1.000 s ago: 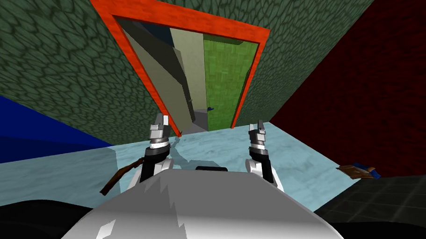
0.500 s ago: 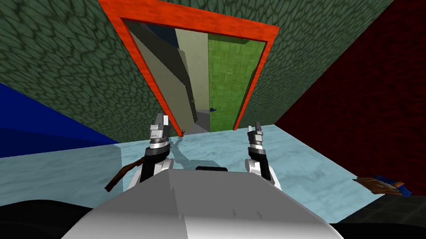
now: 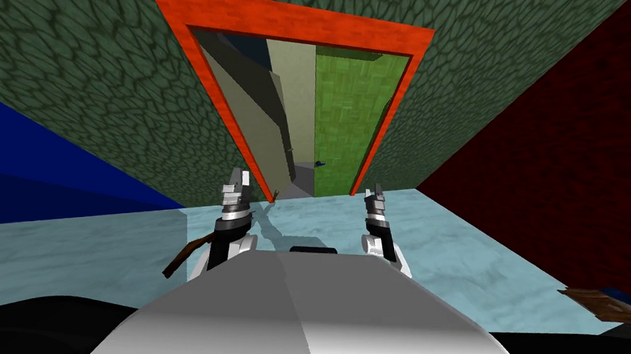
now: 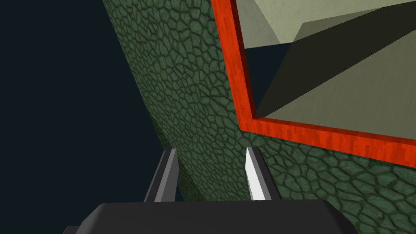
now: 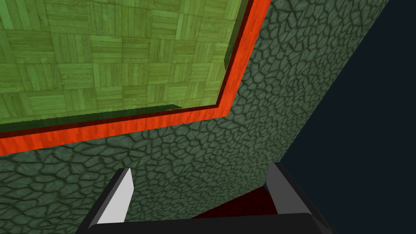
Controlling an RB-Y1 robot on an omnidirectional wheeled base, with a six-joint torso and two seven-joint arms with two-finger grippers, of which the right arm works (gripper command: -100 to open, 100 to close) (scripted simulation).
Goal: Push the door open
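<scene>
left claw [image 3: 240, 177] forward beside red door frame [image 3: 296, 21], fingers apart | right claw [image 3: 375, 191] forward, fingers wide apart | door [image 3: 251, 113] ajar

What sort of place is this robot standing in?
Probably a room inside a house, drawn by a simulator: a green, stone-patterned wall holds an orange-red door frame, its beige door stands ajar, and the floor is pale blue.

floor [image 3: 451, 245]: pale blue; brown strip [image 3: 186, 255] (perhaps a stick); brown-blue object [image 3: 621, 305] far right
</scene>
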